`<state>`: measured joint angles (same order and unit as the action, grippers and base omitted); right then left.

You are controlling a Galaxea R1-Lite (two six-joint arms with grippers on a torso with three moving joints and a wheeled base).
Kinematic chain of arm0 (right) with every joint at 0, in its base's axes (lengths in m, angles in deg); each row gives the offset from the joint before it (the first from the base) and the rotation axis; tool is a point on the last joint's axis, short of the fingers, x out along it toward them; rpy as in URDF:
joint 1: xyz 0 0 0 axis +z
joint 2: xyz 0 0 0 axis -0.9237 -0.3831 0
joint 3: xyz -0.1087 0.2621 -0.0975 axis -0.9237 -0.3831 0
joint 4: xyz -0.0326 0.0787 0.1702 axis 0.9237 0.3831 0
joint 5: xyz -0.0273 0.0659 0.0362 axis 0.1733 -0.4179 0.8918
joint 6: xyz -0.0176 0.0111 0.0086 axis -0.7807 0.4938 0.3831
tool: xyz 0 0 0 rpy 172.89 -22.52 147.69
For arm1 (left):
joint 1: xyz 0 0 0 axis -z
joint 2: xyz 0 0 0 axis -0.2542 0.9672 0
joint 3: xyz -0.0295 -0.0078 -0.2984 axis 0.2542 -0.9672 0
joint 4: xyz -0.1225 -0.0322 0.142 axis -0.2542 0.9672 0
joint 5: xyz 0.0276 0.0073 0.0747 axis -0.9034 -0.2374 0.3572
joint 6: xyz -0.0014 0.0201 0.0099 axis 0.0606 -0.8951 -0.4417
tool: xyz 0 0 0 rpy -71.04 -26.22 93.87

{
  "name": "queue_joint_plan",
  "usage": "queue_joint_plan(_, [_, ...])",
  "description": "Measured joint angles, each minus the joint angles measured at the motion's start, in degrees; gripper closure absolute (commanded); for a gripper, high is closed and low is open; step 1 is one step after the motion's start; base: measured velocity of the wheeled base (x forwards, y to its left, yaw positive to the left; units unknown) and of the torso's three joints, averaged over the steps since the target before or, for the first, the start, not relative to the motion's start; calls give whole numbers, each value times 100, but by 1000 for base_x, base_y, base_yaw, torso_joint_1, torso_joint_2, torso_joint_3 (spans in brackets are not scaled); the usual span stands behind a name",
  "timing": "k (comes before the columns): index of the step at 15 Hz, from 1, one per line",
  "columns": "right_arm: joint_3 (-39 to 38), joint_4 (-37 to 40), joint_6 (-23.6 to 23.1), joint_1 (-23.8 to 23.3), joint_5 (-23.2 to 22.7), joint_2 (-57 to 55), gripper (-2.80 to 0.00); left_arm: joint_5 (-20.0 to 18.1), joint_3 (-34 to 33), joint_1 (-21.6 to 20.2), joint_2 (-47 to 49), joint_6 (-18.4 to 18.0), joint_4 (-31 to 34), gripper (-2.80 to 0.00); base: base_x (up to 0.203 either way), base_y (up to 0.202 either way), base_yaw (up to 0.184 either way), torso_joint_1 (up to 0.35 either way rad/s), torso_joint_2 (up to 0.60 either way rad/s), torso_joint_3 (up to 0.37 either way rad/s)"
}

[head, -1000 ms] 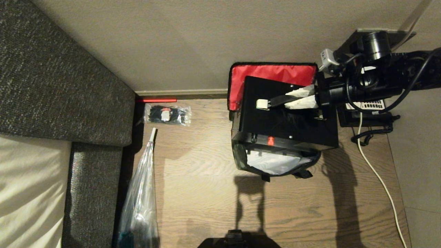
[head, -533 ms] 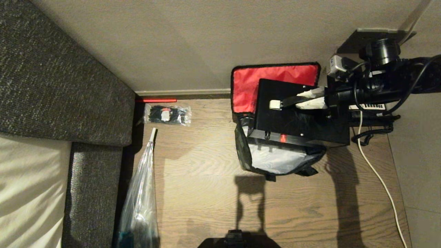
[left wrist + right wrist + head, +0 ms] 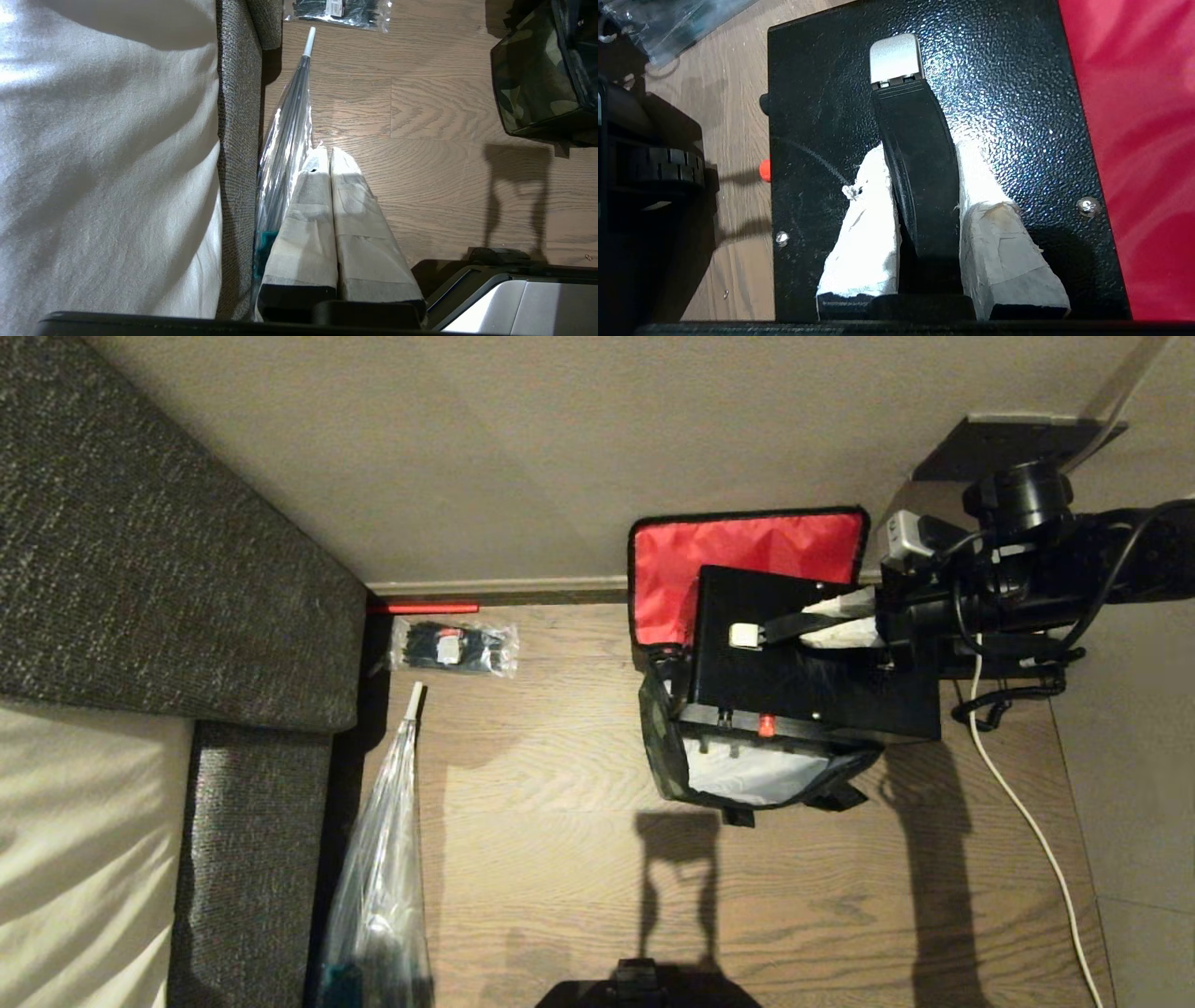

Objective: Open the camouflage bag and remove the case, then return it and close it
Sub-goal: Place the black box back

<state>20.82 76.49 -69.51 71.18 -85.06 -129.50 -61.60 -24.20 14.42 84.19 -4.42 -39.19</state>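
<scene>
The camouflage bag [image 3: 665, 756] stands open on the wooden floor, its red lid lining [image 3: 747, 551] leaning against the wall and its pale grey interior [image 3: 756, 775] showing. The black case [image 3: 803, 681] hangs over the bag's far right part, covering most of the opening. My right gripper [image 3: 845, 619] is shut on the case's black handle [image 3: 920, 140], one padded finger on each side. A small red spot [image 3: 766, 725] shows on the case's near face. My left gripper [image 3: 324, 156] is parked low near the sofa, shut and empty.
A clear packet of black ties [image 3: 455, 647] lies by the wall. A long clear-wrapped umbrella [image 3: 383, 887] rests along the grey sofa [image 3: 140, 569]. A white cable [image 3: 1027, 821] and a coiled black cord [image 3: 999, 707] run on the right.
My right gripper has carried the case to the right and somewhat lower. More of the bag's left wall and the red lid lining now shows. The left arm has not moved.
</scene>
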Motion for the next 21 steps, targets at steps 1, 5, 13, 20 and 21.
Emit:
queue_joint_plan(1, [-7, 0, -4, -10, -9, -6, 0, -2, 0, 0, 0, 0, 0, 0, 0, 0, 0, 0, 0, 0])
queue_joint_plan(5, [-61, 88, -287, -71, -13, -25, 0, -3, 0, 0, 0, 0, -2, 0, 0, 0, 0, 0, 0, 0])
queue_joint_plan(13, [-355, 290, -794, -132, -160, -139, 0, -3, 0, 0, 0, 0, -2, 0, 0, 0, 0, 0, 0, 0])
queue_joint_plan(20, [-385, 1431, -1278, -123, -385, 70, 0, -4, 0, 0, 0, -2, 0, 0, 0, 0, 0, 0, 0, 0])
queue_joint_plan(21, [-388, 1537, -1291, -132, -391, 113, 0, -2, 0, 0, 0, 0, 0, 0, 0, 0, 0, 0, 0, 0])
